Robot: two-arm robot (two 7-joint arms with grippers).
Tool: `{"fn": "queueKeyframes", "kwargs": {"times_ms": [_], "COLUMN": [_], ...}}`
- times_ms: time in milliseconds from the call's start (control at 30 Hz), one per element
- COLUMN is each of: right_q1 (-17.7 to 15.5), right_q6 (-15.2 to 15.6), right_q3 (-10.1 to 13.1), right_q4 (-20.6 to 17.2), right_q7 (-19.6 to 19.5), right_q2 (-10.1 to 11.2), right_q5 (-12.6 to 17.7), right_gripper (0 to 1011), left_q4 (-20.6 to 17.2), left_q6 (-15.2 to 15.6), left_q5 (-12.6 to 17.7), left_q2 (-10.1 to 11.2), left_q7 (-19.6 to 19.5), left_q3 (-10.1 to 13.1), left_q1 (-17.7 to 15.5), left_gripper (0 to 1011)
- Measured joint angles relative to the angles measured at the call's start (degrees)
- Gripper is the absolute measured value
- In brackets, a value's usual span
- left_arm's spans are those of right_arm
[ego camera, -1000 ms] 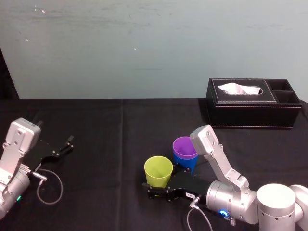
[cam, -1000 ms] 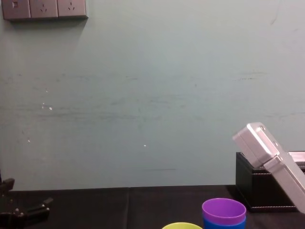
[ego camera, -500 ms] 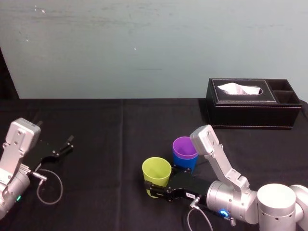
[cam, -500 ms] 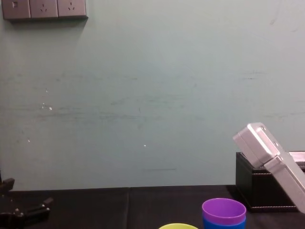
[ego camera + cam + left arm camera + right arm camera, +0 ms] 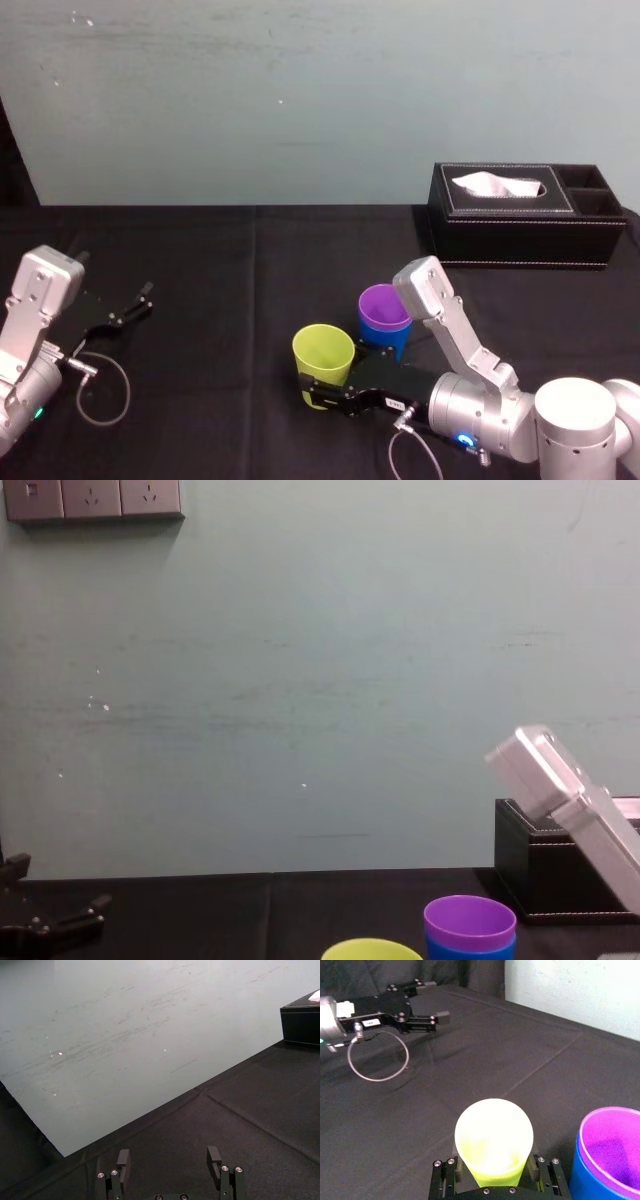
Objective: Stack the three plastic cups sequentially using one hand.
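The fingers (image 5: 536, 1169) of the right gripper (image 5: 493, 1166) are clamped on the lower body of the yellow-green tapered plastic cup (image 5: 494, 1135), one finger on each side. The cup stands upright with its mouth up. In the head view the same right gripper (image 5: 330, 392) lies low over the black cloth-covered worktop (image 5: 220, 260), reaching toward the robot's left, with the yellow-green tapered plastic cup (image 5: 323, 355) rising above it. The bottom of the cup shows below the gripper's finger, but we cannot tell whether the cup touches the worktop. In the chest view its rim (image 5: 372, 948) shows at the lower edge.

Just beside this cup, on the robot's right and slightly farther back, the purple plastic cup (image 5: 383, 303) sits nested inside the blue plastic cup (image 5: 386, 338). The purple rim stands above the blue one, and both cups are upright. We see the same pair in the right wrist view, purple (image 5: 615, 1145) within blue (image 5: 585, 1175), and in the chest view, purple (image 5: 470, 920) above blue (image 5: 470, 948).

Farther back on the right stands the black leather-look tissue box (image 5: 520, 225), with white tissue at its slot, well apart from the cups.

The left gripper (image 5: 169, 1160) rests parked at the far left of the worktop, its fingers (image 5: 123, 1160) apart and holding nothing.
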Motion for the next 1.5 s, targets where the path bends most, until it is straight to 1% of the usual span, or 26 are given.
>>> {"fn": "queueKeyframes", "kwargs": {"times_ms": [233, 367, 500, 600, 633, 800, 833, 1033, 1167, 1267, 1500], "right_q1": [0.69, 1.28, 2.28, 2.69, 3.03, 3.94, 4.08, 3.56, 1.89, 0.99, 0.25], "right_q6": [2.53, 4.56, 6.86, 7.72, 8.19, 9.32, 9.61, 10.03, 9.64, 9.16, 8.48], "right_q3": [-0.11, 0.39, 1.46, 2.07, 2.40, 3.21, 3.46, 4.82, 6.52, 7.25, 7.77], "right_q4": [-4.14, -6.46, -9.23, -10.37, -11.04, -12.80, -13.37, -14.88, -15.57, -15.59, -15.13], "right_q7": [0.52, 1.10, 1.50, 1.54, 1.52, 1.22, 0.73, -1.14, -2.83, -3.62, -4.46], "right_q2": [0.97, 1.49, 2.42, 2.94, 3.40, 4.98, 5.56, 7.47, 8.79, 9.35, 9.98], "right_q5": [0.07, 1.54, 3.77, 4.79, 5.23, 5.83, 5.88, 6.44, 7.56, 8.14, 8.75], "right_gripper": [735, 735, 735, 735, 735, 735, 735, 735, 735, 735, 735], "left_q4": [0.00, 0.00, 0.00, 0.00, 0.00, 0.00, 0.00, 0.00, 0.00, 0.00, 0.00], "left_q6": [0.00, 0.00, 0.00, 0.00, 0.00, 0.00, -0.01, 0.00, 0.00, 0.00, 0.00], "left_q5": [0.00, 0.00, 0.00, 0.00, 0.00, 0.00, 0.00, 0.00, 0.00, 0.00, 0.00], "left_q2": [0.00, 0.00, 0.00, 0.00, 0.00, 0.00, 0.00, 0.00, 0.00, 0.00, 0.00], "left_q7": [0.00, 0.00, 0.00, 0.00, 0.00, 0.00, 0.00, 0.00, 0.00, 0.00, 0.00], "left_q3": [0.00, 0.00, 0.00, 0.00, 0.00, 0.00, 0.00, 0.00, 0.00, 0.00, 0.00], "left_q1": [0.00, 0.00, 0.00, 0.00, 0.00, 0.00, 0.00, 0.00, 0.00, 0.00, 0.00], "left_gripper": [1000, 1000, 1000, 1000, 1000, 1000, 1000, 1000, 1000, 1000, 1000]}}
